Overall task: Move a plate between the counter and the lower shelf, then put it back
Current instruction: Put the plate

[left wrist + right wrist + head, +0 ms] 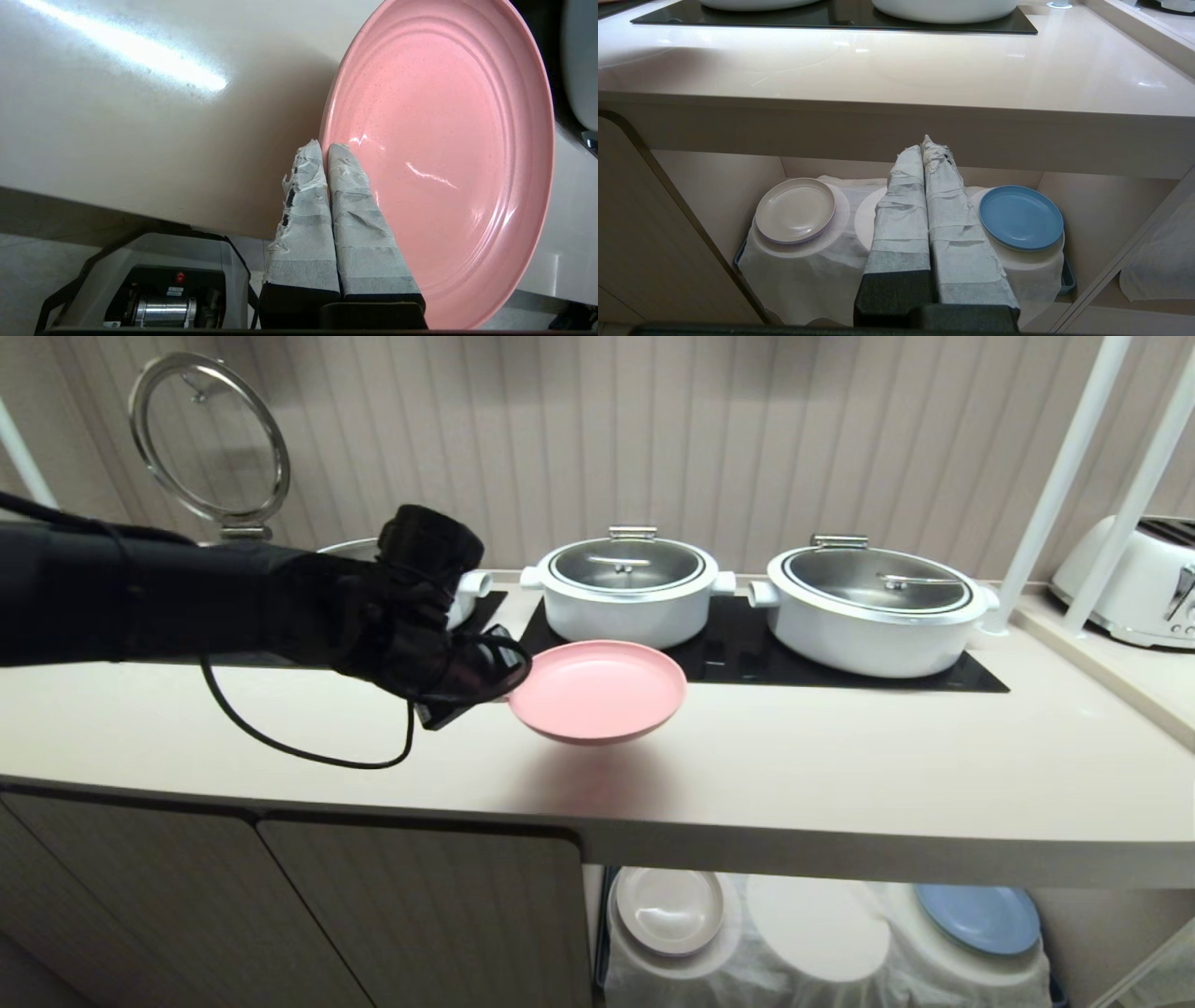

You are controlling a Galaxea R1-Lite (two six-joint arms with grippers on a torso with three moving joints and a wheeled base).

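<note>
- Nearest to us in the head view, below the counter's front edge, sits the lower shelf (1064,919), where a white cloth (822,933) forms three round mounds
- On the left mound lies a cream plate (669,910); on the right mound lies a blue plate (977,917); the middle mound is bare
- Our right gripper (927,144) hangs in front of the counter, above counter level, its two taped fingers pressed together with nothing between them
- Left of the shelf we see closed cabinet doors (411,915)
- Above, the counter (840,775) runs across the view, pale beige with a thick front edge
- Our left gripper (499,695) reaches in from the left over the counter, its jaws clamped on the near left rim of the pink plate (597,693)
- In the left wrist view the taped fingers (350,200) meet at the plate's rim
- The plate hangs roughly level, just above the counter, with its shadow on the worktop beneath; it is clear of the surface
- Behind the plate are black hob panels (840,667) carrying two lidded white pots (627,593) and (873,607)
- A third pot lies mostly hidden behind our left arm, its glass lid (207,439) propped upright
- At the far right stands a white toaster (1134,583) beside two white poles
</note>
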